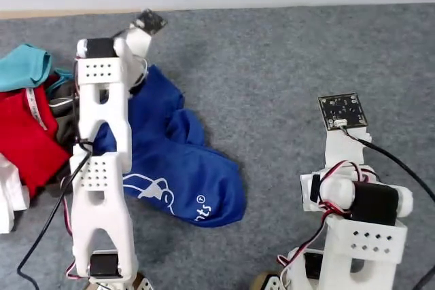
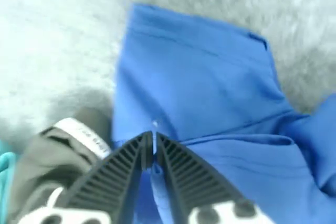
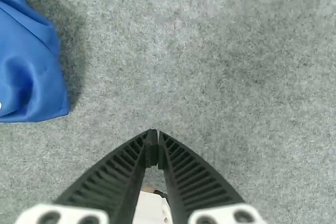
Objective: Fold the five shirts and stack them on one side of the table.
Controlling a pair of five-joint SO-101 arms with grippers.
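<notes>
Blue shirt (image 1: 194, 168) partly behind left arm (image 1: 102, 174), red shirt (image 1: 27, 142) cropped

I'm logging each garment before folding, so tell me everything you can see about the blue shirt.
The blue shirt is soft, matte fabric with white print near one end. It lies crumpled and unfolded on the grey table cover, partly under the left arm, beside a heap of other shirts. The left end effector is shut on a fold of it.
</notes>
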